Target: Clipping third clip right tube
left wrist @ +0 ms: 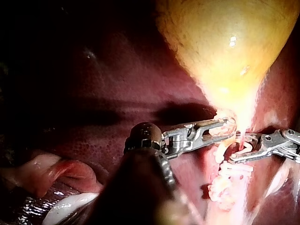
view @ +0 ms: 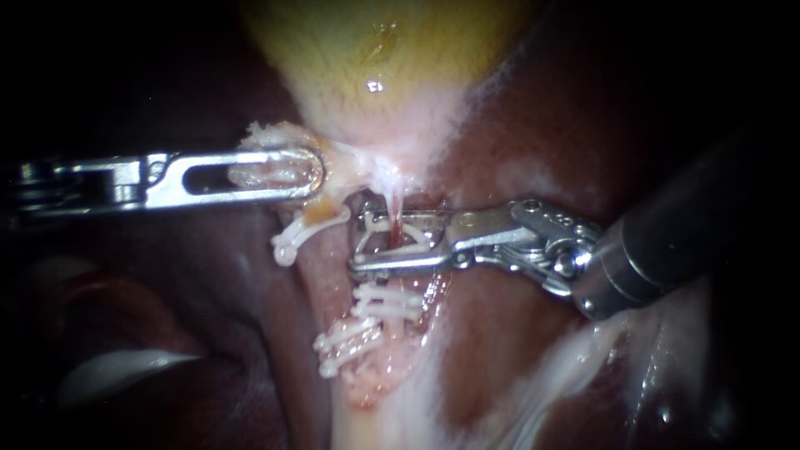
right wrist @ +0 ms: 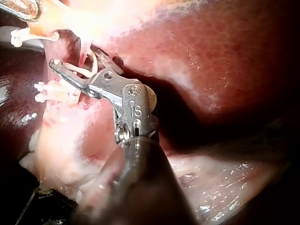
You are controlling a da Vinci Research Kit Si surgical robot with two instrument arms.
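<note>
Endoscope view: left instrument [view: 308, 171] jaws clamp the gallbladder [view: 375, 50] neck; right instrument [view: 358, 243] jaws, standing apart, grip a clip [view: 412, 247] astride the tube [view: 392, 210], just above two clips [view: 385, 305]

surgical lab: liver [view: 517, 342], gallbladder [view: 375, 50], clips [view: 379, 307]

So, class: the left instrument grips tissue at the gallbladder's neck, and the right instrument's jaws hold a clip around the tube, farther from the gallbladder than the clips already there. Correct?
No: the endoscope view shows the right instrument holding its clip between the gallbladder and the fitted clips, so nearer the gallbladder. The rest stands.
</note>
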